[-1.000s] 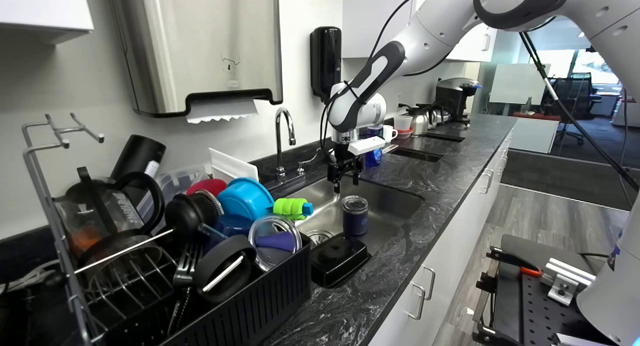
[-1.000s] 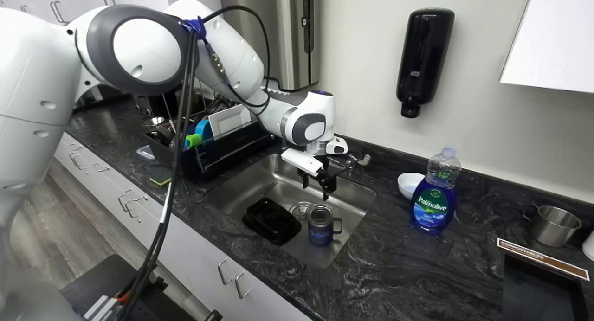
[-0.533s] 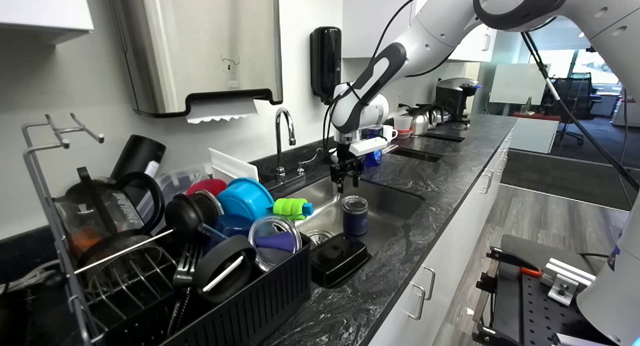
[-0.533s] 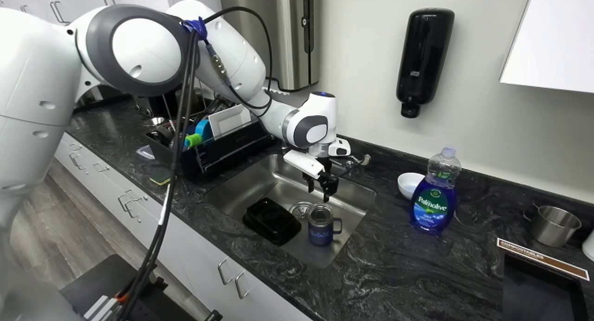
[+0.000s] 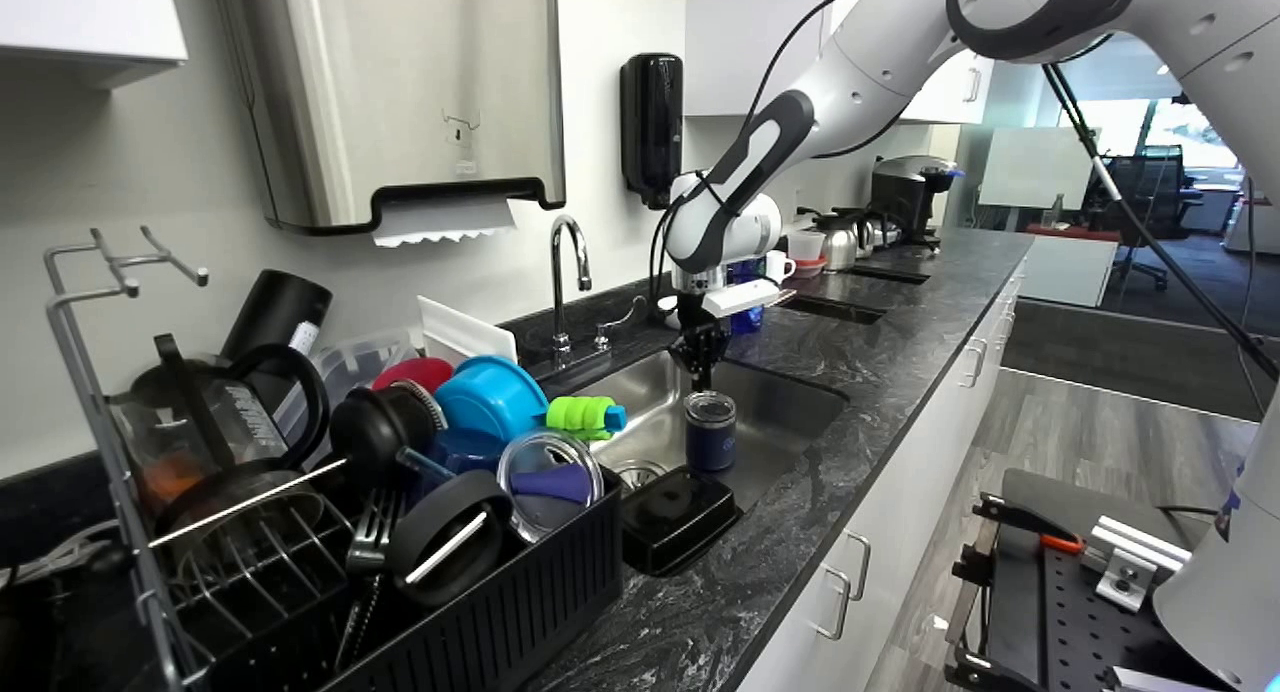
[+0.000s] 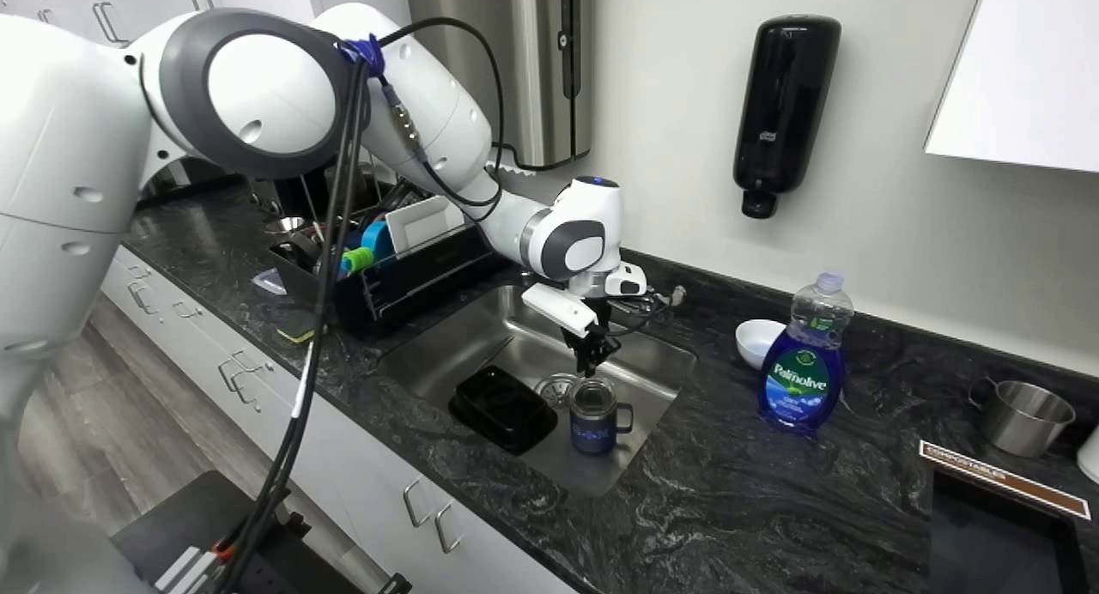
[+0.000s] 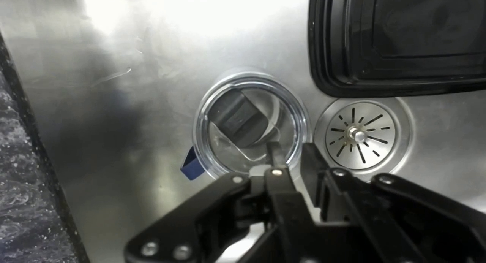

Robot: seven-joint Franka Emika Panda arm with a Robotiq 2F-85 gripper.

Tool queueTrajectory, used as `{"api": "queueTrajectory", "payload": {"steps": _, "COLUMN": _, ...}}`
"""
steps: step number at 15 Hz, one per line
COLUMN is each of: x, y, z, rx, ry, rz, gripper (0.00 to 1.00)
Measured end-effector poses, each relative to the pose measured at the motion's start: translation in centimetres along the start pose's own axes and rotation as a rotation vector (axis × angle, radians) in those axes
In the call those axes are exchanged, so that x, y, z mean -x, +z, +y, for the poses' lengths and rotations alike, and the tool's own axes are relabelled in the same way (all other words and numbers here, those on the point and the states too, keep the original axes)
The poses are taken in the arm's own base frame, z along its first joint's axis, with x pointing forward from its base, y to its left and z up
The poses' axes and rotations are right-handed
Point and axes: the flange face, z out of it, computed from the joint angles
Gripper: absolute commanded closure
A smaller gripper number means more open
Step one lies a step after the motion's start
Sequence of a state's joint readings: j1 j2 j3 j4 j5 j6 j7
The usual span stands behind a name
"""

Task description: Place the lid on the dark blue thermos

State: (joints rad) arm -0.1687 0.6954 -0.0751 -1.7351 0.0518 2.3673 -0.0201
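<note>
Thermos (image 6: 592,431) upright in the sink (image 7: 114,103), dark blue, its handle (image 7: 193,168) jutting to one side; lid (image 7: 250,122) over the thermos mouth, clear with a dark insert, in line with the body in both exterior views; whether it is pressed fully home cannot be told; gripper (image 7: 291,152) pointing down, close over the lid; jaws nearly together, a narrow gap between the fingertips (image 7: 311,158), through which the lid's rim shows; in the wrist view the tips overlap the lid's edge, though whether they touch it cannot be told. Tray (image 6: 502,409), black, lying in the sink near the thermos and apart from it; drain (image 7: 360,135) just beside the tray and near the thermos; arm (image 6: 446,105) extended over the counter (image 6: 730,491) to the sink; rack (image 5: 550,582), black and loaded, at one end of the sink, a bright blue tub (image 5: 485,402) among its contents; faucet (image 5: 558,282) at the wall (image 6: 678,148) side; in an exterior view, bottle (image 6: 798,379) upright on the counter past the sink's opposite end; bowl (image 6: 749,349), white, partly behind it; pot (image 6: 1022,422), steel, farther along; dispenser (image 6: 786,105), black, on the wall above.
</note>
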Motion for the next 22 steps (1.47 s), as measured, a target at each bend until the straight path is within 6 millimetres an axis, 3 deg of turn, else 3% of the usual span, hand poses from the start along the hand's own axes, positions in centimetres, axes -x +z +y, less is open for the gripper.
{"api": "queueTrajectory", "payload": {"steps": 9, "x": 0.0, "y": 1.5, "z": 0.3, "rx": 0.007, "ry": 0.002, "rz": 0.007, "gripper": 1.0}}
{"api": "queueTrajectory", "payload": {"steps": 17, "x": -0.4, "y": 1.4, "z": 0.4, "rx": 0.013, "ry": 0.0, "rz": 0.04, "gripper": 1.0}}
{"api": "queueTrajectory", "payload": {"steps": 22, "x": -0.4, "y": 2.7, "z": 0.5, "rx": 0.017, "ry": -0.002, "rz": 0.036, "gripper": 1.0}}
